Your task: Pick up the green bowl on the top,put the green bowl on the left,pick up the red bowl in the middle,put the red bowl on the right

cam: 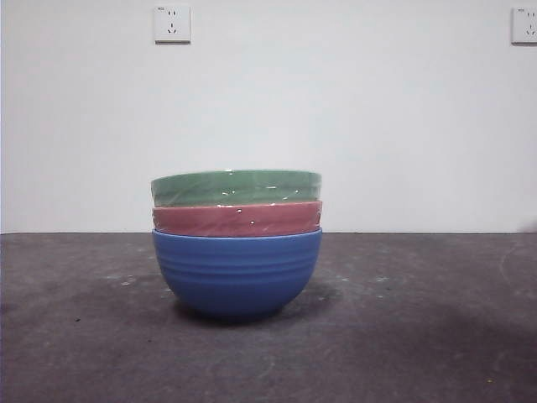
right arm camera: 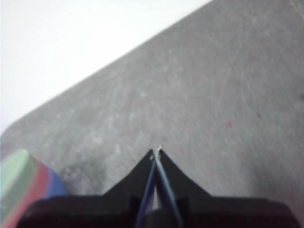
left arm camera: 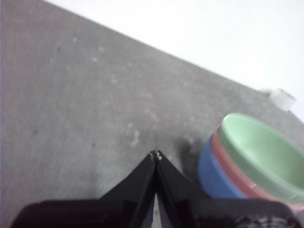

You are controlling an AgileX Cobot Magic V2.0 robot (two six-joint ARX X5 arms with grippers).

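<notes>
Bowls: three, nested; green bowl (cam: 236,187) on top, red bowl (cam: 237,219) in the middle, blue bowl (cam: 237,273) beneath, mid-counter (cam: 419,336).
Left gripper (left arm camera: 156,156): jaws clenched, holding nothing.
Right gripper (right arm camera: 156,152): jaws clenched, holding nothing.

I count three bowls in the front view, nested in a single stack: one green bowl (cam: 236,187) on top, one red bowl (cam: 237,219) in the middle, one blue bowl (cam: 237,273) at the bottom. I count two wall sockets: one socket (cam: 172,23) upper left, one socket (cam: 524,25) upper right. One table (cam: 419,336) supports the stack.
</notes>
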